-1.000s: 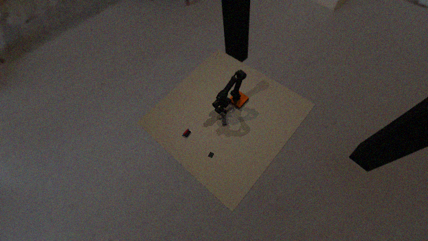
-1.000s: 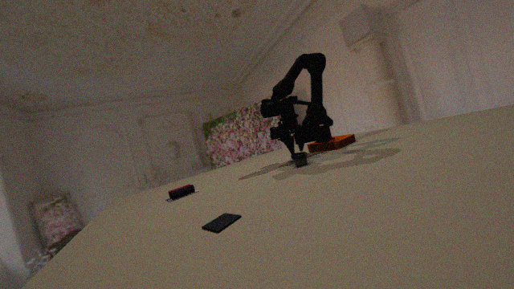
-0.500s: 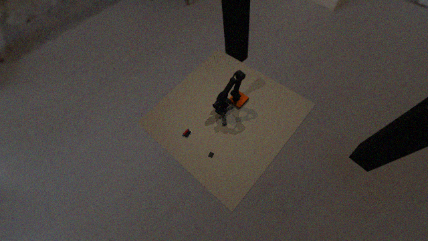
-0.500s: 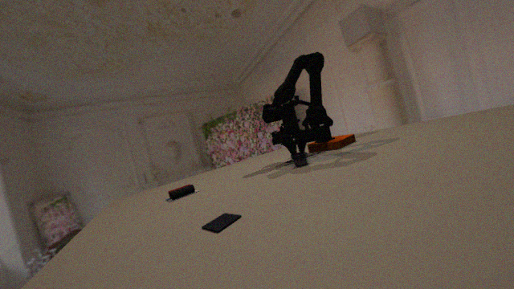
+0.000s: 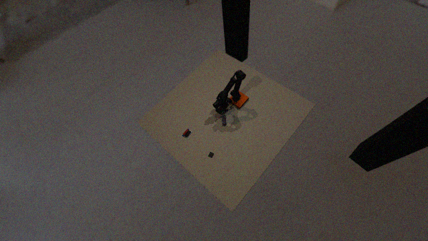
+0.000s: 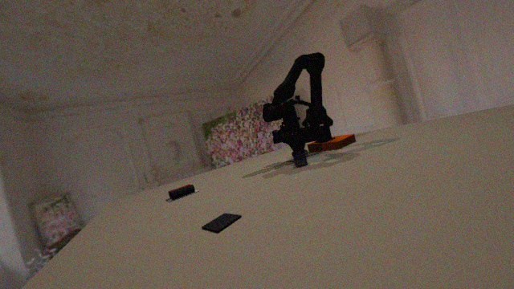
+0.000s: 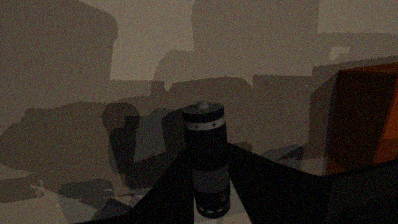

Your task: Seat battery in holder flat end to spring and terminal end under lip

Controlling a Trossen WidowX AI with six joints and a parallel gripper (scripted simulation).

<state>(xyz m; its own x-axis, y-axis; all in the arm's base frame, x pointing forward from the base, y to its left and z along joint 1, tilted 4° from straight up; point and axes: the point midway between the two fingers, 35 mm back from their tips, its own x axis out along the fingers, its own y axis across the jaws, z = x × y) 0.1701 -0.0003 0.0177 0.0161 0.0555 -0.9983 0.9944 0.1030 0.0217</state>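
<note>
The battery (image 7: 207, 160) stands upright on the desk (image 6: 361, 209), terminal end up, clamped between the dark fingers of the gripper (image 6: 299, 160). Just beside it sits the arm's orange base plate (image 6: 346, 139). The holder (image 6: 181, 192) lies well apart, near a flat black square (image 6: 221, 222).

Dark banded battery (image 7: 207, 160) upright on the table, holder (image 6: 181, 192) well apart
</note>
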